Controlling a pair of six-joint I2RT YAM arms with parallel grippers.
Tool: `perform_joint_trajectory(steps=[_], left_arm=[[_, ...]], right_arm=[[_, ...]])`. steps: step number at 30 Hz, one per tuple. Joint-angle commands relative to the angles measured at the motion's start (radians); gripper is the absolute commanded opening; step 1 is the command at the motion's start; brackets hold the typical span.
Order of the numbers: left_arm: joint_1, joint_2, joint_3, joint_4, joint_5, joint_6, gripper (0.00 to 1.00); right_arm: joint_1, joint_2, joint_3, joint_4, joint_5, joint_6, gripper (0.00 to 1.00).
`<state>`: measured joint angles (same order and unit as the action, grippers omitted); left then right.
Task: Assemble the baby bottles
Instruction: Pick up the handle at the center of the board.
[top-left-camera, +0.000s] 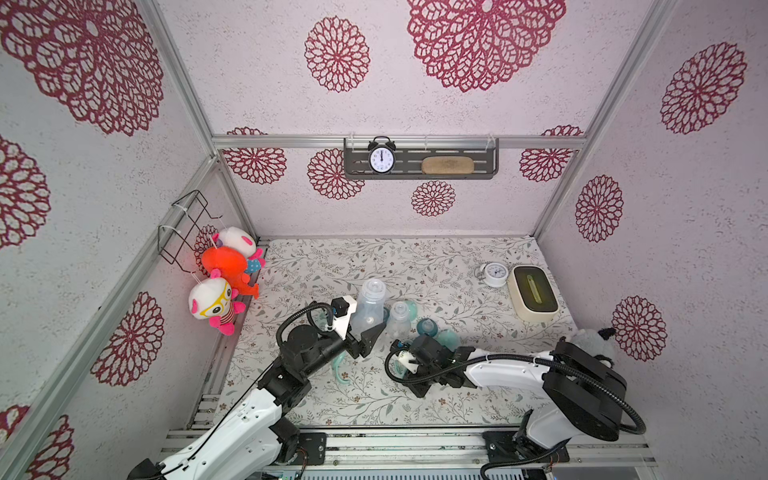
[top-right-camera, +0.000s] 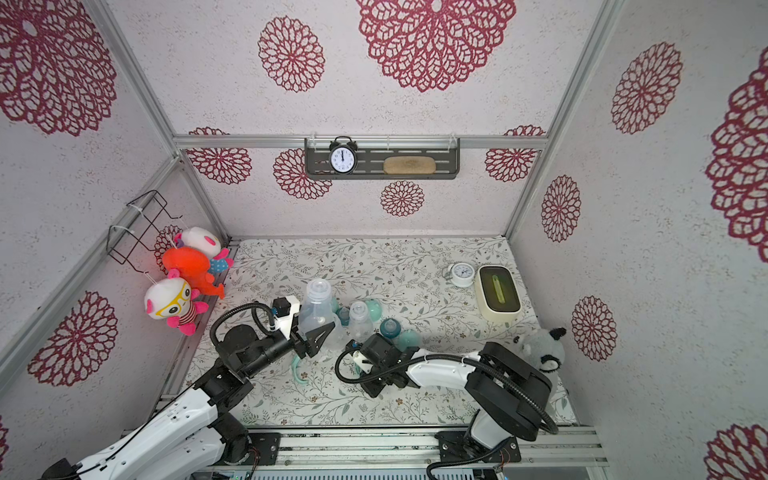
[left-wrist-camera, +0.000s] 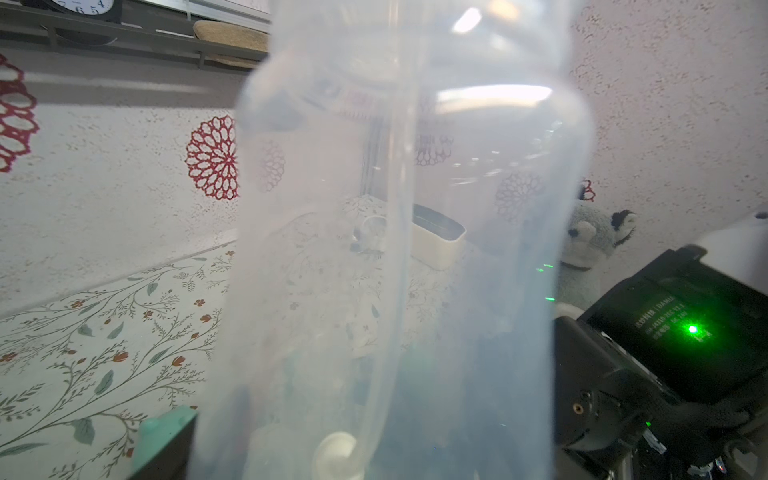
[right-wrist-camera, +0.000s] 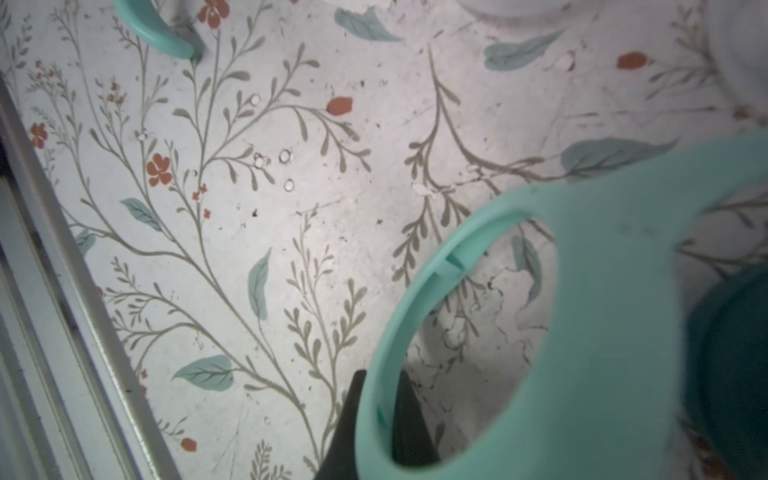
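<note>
A tall clear bottle (top-left-camera: 369, 305) is held upright and uncapped in the left gripper, above the bench's middle. A shorter bottle (top-left-camera: 400, 319) stands lower down, toward the right edge, also bare. A teal collar (top-left-camera: 426, 326) and mint caps (top-left-camera: 449, 337) lie close by. A loose handle (top-left-camera: 341, 370) lies nearer the front edge. A held handle (right-wrist-camera: 582, 311) is gripped at its ring.

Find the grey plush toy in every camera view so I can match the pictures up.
In a top view: grey plush toy at the floral mat's right edge, behind the right arm.
In a top view: same spot, less hidden.
Left wrist: just past the clear bottle's edge, against the wall.
Right wrist: not in it.
Shared landmark: floral mat, in all four.
</note>
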<state>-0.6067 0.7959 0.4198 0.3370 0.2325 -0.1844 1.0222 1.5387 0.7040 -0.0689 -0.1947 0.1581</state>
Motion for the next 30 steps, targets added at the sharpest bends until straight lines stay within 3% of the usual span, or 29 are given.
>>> perform_joint_trajectory(steps=[1, 17, 30], left_arm=[[0.003, -0.018, 0.003, 0.027, -0.005, 0.002, 0.0], [0.004, 0.015, -0.02, 0.13, -0.093, 0.019, 0.0], [0.004, 0.126, -0.02, 0.322, -0.181, 0.057, 0.0]], right_arm=[[0.004, -0.013, 0.038, -0.001, 0.0, -0.004, 0.0], [-0.052, -0.312, 0.083, -0.071, -0.022, 0.128, 0.0], [-0.123, -0.425, 0.37, -0.127, -0.107, 0.249, 0.0]])
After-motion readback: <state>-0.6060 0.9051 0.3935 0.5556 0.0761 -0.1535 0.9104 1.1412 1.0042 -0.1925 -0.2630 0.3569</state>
